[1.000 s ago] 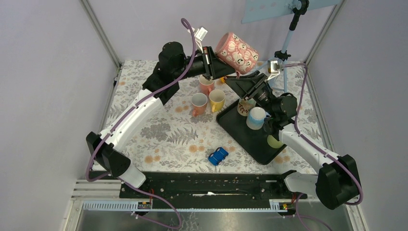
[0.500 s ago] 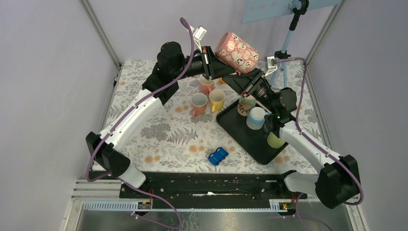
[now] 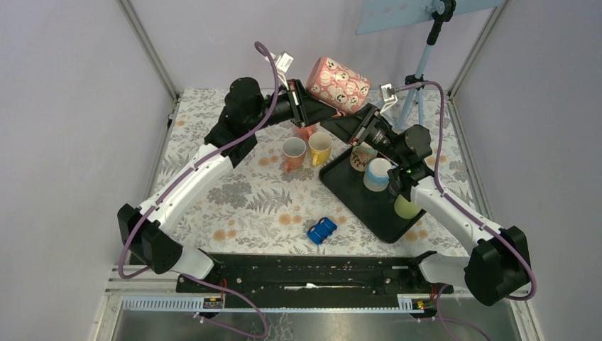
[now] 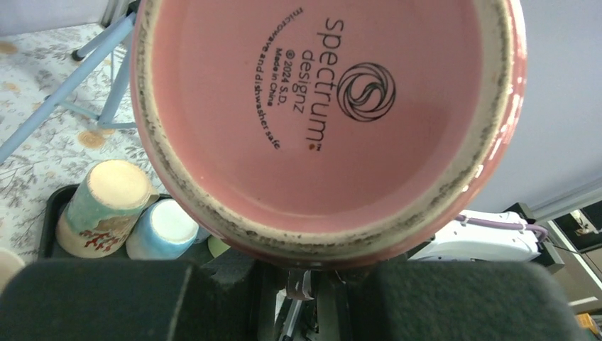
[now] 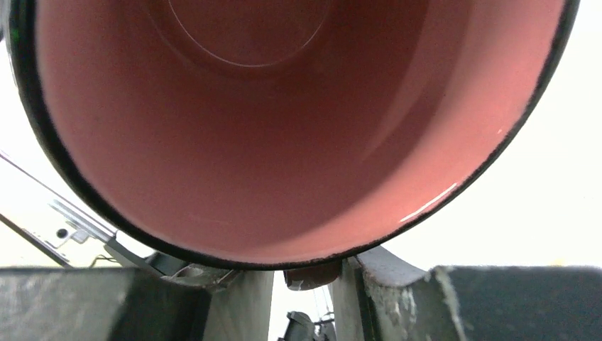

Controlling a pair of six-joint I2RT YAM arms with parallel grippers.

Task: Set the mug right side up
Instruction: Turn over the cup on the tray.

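Mug (image 3: 338, 83) aloft over the desk's (image 3: 234, 192) far side, tipped sideways, clamped in narrowly parted left fingers (image 4: 92, 298). Right fingers (image 5: 106, 302) close together under its rim; hold impossible to tell. Secure that before freeing left, then roll mouth up.

We see the mug (image 3: 339, 84) up high, behind two cups (image 3: 294, 150) on the table (image 3: 241, 199); the tray (image 3: 369, 206) lies right of them.

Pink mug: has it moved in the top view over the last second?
Yes. The pink mug has shifted left, farther from the blue stand at the back right.
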